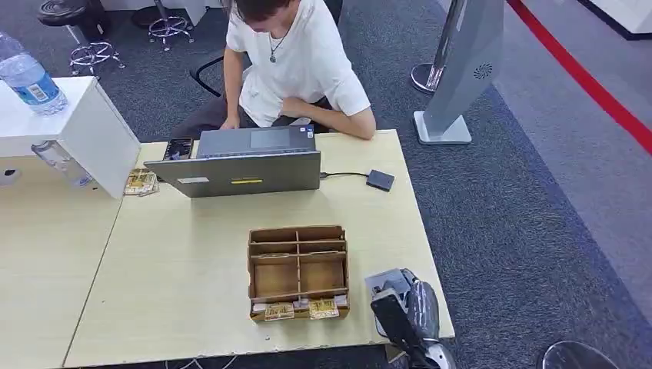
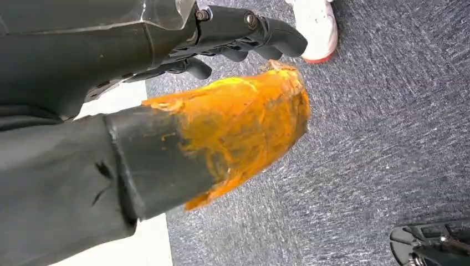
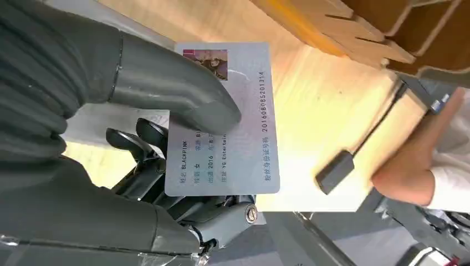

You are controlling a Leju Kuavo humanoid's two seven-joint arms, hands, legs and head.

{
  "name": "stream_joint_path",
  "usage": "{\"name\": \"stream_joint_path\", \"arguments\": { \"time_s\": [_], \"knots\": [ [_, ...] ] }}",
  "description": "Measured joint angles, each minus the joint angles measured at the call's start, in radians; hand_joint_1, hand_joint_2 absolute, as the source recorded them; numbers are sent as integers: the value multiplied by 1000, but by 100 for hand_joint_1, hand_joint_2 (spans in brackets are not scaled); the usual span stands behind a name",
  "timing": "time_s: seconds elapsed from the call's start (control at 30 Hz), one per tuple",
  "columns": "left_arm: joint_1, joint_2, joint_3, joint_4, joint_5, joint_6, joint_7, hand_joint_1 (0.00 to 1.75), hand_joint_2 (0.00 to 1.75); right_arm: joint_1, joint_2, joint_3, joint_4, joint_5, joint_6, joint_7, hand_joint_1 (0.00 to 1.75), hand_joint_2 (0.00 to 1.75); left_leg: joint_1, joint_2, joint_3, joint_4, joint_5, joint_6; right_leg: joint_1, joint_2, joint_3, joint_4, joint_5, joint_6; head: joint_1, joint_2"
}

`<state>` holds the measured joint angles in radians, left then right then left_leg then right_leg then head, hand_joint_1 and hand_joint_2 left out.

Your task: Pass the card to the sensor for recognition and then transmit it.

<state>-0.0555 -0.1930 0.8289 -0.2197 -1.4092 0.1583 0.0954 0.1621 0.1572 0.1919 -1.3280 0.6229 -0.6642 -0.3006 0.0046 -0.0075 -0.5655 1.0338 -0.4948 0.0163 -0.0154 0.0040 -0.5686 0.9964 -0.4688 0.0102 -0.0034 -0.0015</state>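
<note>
Your right hand point(image 1: 400, 304), at five o'clock on the desk point(image 1: 192, 254), pinches the card point(image 3: 224, 119) flat under its thumb, face out for the sensor point(image 1: 380, 180) at one o'clock. Your left hand point(image 2: 244, 36) hangs with fingers extended, holding nothing.

— Anything readable from where I'm sitting?
— Yes, on the card point(image 3: 221, 119) in my right hand point(image 3: 161, 138): "BLACKPINK", "2016", "YG Entertain…" cut off by the thumb, and along one edge the number 2016080852 01314.
— Anything else?
— The card's remaining characters are too small for me.
</note>
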Motion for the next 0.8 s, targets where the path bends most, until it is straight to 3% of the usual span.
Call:
{"name": "stream_joint_path", "arguments": {
  "time_s": [0.8],
  "knots": [
    [0, 1, 9, 0, -2, 3, 0, 0, 0, -40, -11, -8, 77, 32, 22, 61, 175, 175, 0, 0, 0, 0, 0, 0, 0, 0, 1, 0, 0, 0, 0, 0]
  ]
}}
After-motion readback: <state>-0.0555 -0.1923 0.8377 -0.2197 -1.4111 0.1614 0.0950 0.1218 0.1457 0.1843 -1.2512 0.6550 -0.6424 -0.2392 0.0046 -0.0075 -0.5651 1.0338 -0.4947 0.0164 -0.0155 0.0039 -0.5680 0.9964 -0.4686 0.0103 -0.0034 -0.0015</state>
